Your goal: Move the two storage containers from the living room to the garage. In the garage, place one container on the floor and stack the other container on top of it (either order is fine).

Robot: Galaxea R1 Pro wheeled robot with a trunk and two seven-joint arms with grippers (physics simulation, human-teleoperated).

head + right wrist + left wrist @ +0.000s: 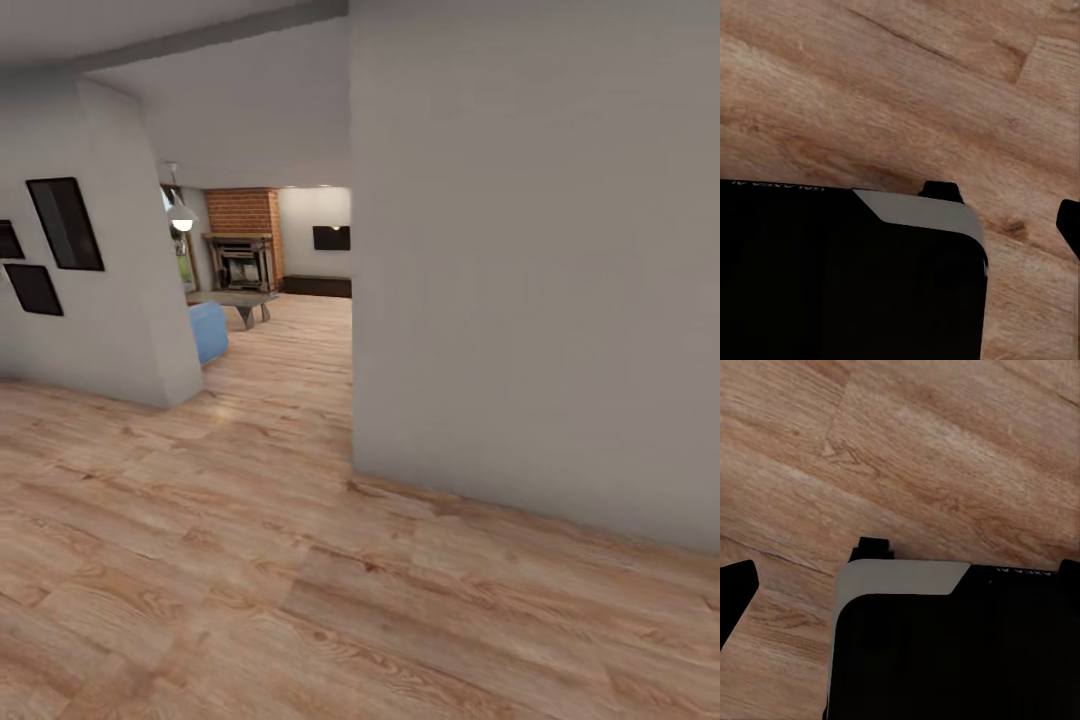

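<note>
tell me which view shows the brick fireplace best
The head view: the brick fireplace stands at the far end of the room seen through the opening, behind a low table and a blue sofa end. Both wrist views look down at the wood-plank floor and the robot's dark base, with nothing of the fireplace.

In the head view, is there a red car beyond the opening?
No, beyond the opening stand a brick fireplace, a low table and a blue sofa.

Living room [275,300] visible through doorway ahead: light wood-plank floor, blue sofa corner [208,332], low table [238,300] beyond it, brick fireplace at far wall. Containers not seen.
</note>
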